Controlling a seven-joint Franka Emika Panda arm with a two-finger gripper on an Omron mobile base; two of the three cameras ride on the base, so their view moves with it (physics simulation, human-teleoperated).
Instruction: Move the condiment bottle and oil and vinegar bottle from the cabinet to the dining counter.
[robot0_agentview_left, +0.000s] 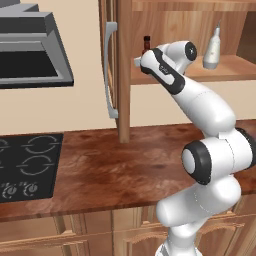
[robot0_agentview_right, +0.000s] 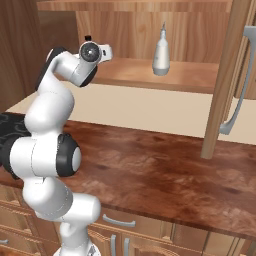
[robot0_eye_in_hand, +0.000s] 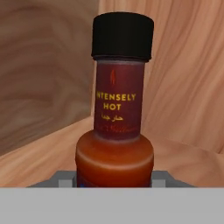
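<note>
Reaching for the condiment bottle (robot0_eye_in_hand: 117, 113) on the cabinet (robot0_agentview_left: 175, 75) shelf | gripper (robot0_eye_in_hand: 114, 183) closely flanking bottle body, grip cannot be told | oil and vinegar bottle (robot0_agentview_right: 161, 52) stands farther along shelf | next: confirm closure, lift clear.

Both base views are looking from behind the arm into the cabinet (robot0_agentview_left: 165, 70); the hand view is pressing close.
</note>
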